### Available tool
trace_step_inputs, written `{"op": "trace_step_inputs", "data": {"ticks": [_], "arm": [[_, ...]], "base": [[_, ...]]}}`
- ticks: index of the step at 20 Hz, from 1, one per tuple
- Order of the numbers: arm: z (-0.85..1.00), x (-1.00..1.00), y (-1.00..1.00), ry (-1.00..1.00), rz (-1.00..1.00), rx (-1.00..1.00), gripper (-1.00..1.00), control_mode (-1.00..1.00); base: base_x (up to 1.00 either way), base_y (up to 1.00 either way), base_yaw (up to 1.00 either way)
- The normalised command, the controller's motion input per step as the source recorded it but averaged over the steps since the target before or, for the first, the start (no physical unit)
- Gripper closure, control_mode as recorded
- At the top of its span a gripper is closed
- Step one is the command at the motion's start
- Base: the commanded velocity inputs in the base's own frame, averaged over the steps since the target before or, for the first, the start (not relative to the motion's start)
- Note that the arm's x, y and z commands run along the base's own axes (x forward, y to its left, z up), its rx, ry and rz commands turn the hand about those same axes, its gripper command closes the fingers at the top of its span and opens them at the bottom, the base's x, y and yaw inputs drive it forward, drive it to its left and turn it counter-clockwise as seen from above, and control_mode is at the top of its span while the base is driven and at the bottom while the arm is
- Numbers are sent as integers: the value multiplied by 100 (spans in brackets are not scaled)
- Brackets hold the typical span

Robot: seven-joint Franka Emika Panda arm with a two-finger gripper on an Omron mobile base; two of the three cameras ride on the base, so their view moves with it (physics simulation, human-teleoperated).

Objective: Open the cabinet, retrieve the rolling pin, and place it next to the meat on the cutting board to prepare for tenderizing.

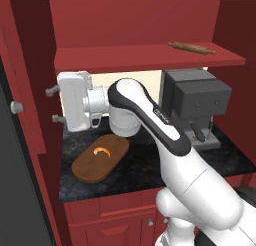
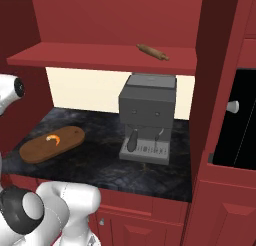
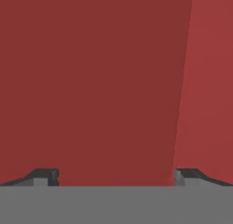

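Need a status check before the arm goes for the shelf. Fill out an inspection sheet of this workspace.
Surface: dark speckled counter under the shelf.
Job's things: cabinet open; rolling pin lying on its shelf; meat on the cutting board, which lies on the counter.
Clutter: grey coffee machine on the counter, right of the board.
Grippers: gripper open, nothing between its fingers, pointing left at the open red door, above the board.
Cables: nothing seen.
Surroundings: cream back wall, red lower drawers, black appliance at right.

Base pair flanking; hand view (perhaps) door-close
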Motion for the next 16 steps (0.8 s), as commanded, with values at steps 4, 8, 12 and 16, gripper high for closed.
{"op": "trace_step_inputs", "data": {"ticks": [4, 8, 12, 16], "arm": [[-6, 0, -8, -9, 1, -4, -100, -100], [0, 0, -54, -19, 1, -1, -100, -100], [0, 0, -69, -23, 0, -5, -100, -100], [3, -1, -67, -25, 0, -9, -100, -100]], "base": [[0, 0, 0], [0, 0, 0], [0, 0, 0], [0, 0, 0]]}}
